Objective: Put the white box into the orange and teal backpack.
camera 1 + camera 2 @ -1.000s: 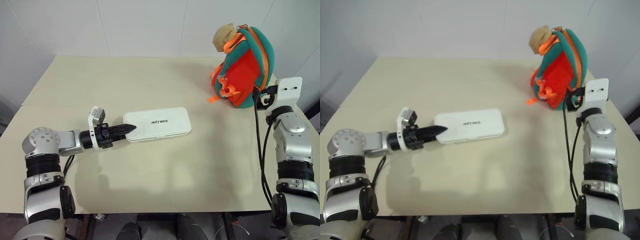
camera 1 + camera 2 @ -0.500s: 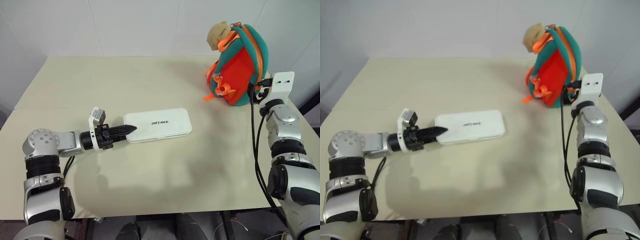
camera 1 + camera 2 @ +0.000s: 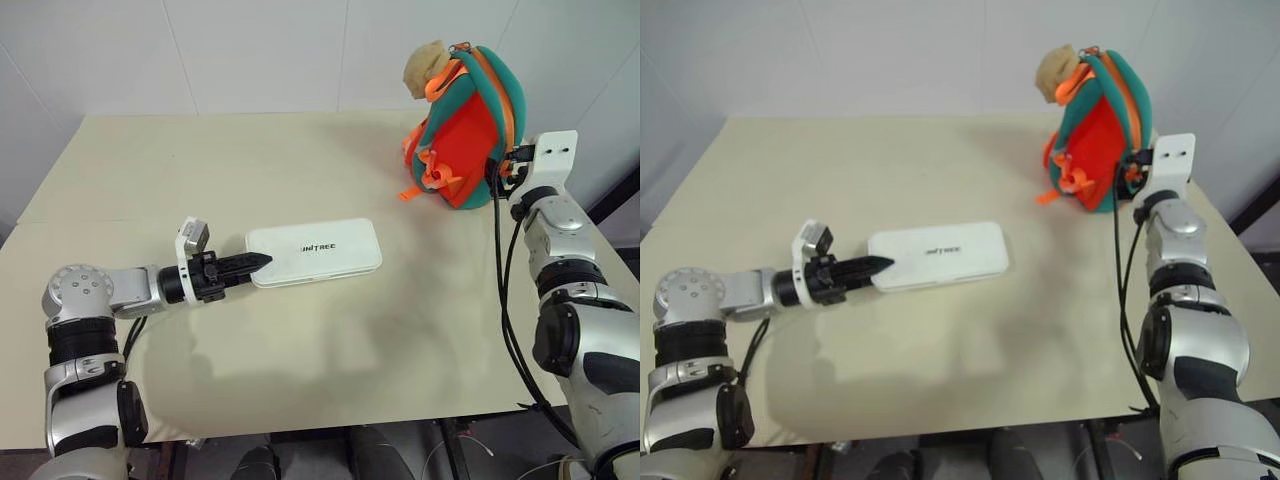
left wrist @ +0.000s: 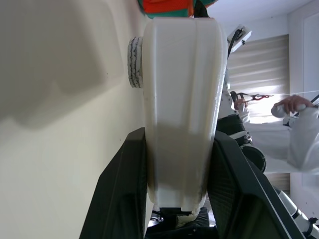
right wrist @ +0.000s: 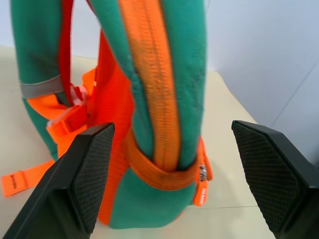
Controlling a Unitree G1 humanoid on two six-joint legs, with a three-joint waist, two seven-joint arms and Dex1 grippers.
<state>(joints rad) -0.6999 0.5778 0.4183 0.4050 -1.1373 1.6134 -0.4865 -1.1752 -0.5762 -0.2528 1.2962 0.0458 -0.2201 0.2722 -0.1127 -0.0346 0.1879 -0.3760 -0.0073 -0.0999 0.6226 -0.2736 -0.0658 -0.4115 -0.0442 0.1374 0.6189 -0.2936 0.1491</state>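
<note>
The left end effector [image 3: 250, 264] is pinching one short end of the white box [image 3: 315, 251], with a finger [image 4: 122, 194] on each flat side. The box is level just above the tabletop [image 3: 300, 170], stretching away past the fingertips. Holding it by the end is probably leaving the far end free to go into the bag first.

The right end effector [image 5: 169, 164] is spread wide and holding nothing. The orange and teal backpack [image 3: 470, 125] is standing upright just in front of it, its zipper edge between the two fingers [image 5: 92, 169]. It looks like it is getting ready to steady or open the backpack.
</note>
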